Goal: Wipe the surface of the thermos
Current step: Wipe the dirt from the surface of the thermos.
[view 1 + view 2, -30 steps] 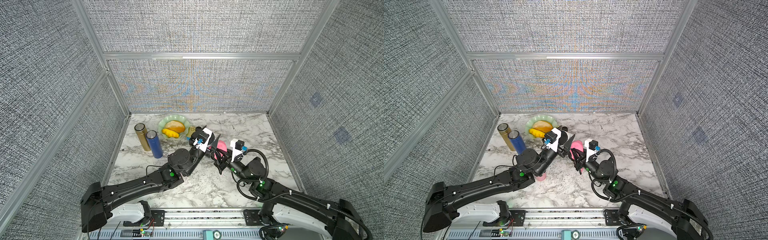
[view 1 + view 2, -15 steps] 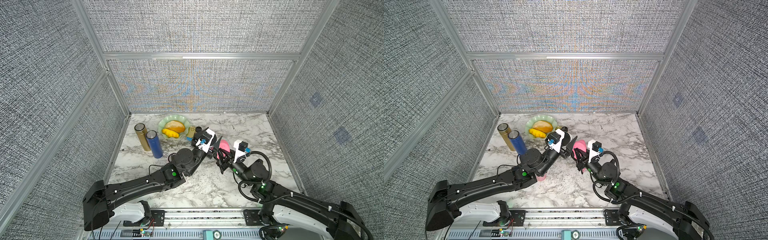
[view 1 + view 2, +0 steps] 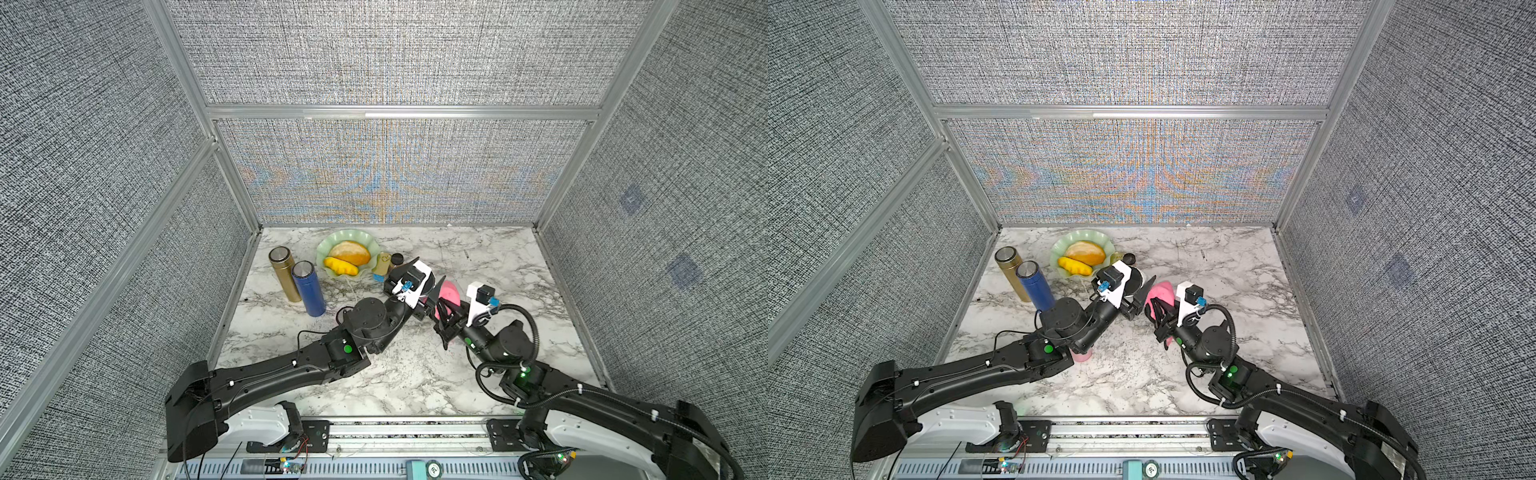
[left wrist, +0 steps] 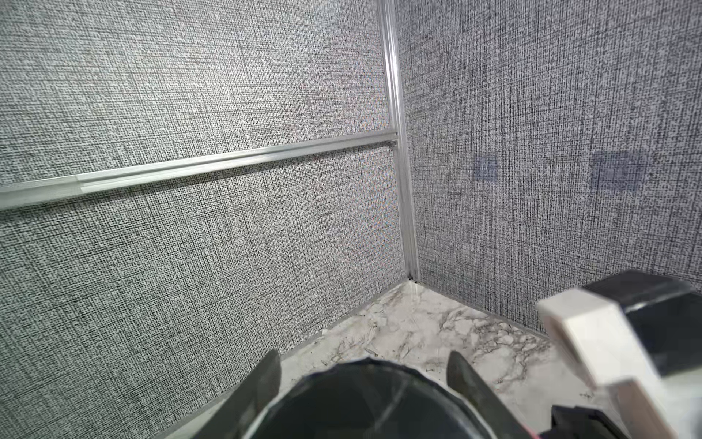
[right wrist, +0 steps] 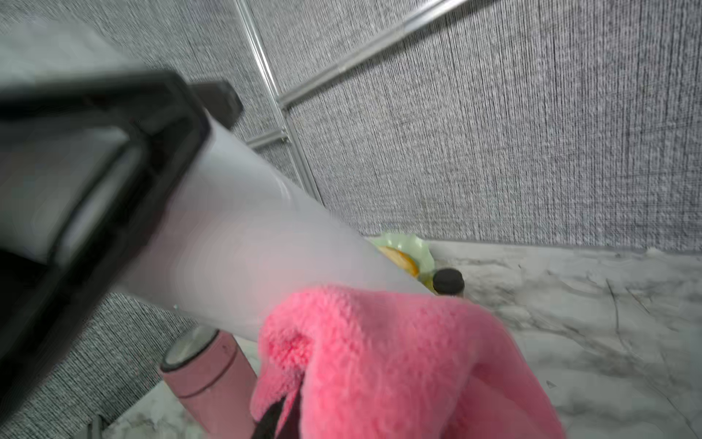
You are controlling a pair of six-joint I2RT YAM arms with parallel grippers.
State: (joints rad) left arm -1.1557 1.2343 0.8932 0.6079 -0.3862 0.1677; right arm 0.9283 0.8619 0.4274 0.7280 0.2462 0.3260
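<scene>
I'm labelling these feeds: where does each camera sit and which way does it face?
Top views: high in front, looking down on the table; left arm, right arm show.
Left wrist: on its arm, facing a wall corner; fingers flank the thermos.
Right wrist: on its arm, facing the plate; pink cloth nearly hides its fingers.
Shared: plate and cloth, also in both top views.

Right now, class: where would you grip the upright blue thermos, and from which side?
Grip the blue thermos at mid-body, probably from its front-right: it stands upright, a smooth cylinder, and the gold thermos crowds its rear-left side.
</scene>
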